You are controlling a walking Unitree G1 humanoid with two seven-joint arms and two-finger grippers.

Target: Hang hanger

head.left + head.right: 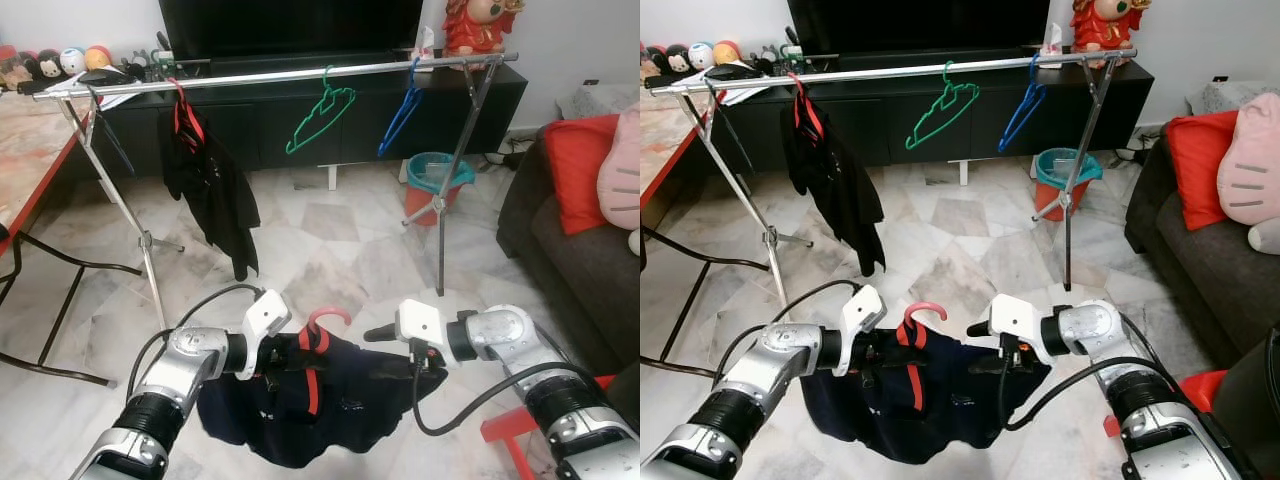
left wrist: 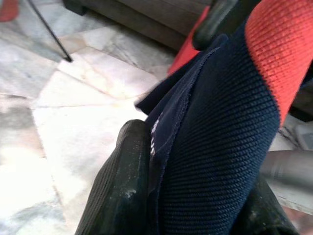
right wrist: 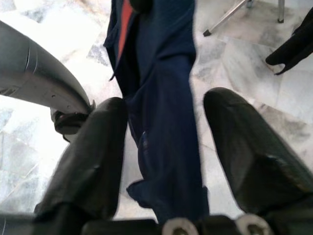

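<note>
A navy garment (image 1: 340, 400) hangs on a red hanger whose hook (image 1: 325, 318) sticks up between my two arms, low in front of me. My left gripper (image 1: 275, 358) is shut on the garment's collar; in the left wrist view the navy cloth (image 2: 215, 147) is pinched against a black finger (image 2: 122, 186). My right gripper (image 1: 405, 352) is at a shoulder. In the right wrist view its fingers (image 3: 93, 156) stand apart, with the cloth (image 3: 166, 122) hanging loose between them. The silver clothes rail (image 1: 280, 77) runs across the room beyond.
On the rail hang a black garment on a red hanger (image 1: 205, 180), a green hanger (image 1: 320, 115) and a blue hanger (image 1: 402, 110). Rack legs (image 1: 150, 250) splay onto the marble floor. A teal bin (image 1: 438, 180), a dark sofa (image 1: 560, 240) and a table (image 1: 30, 150) flank the space.
</note>
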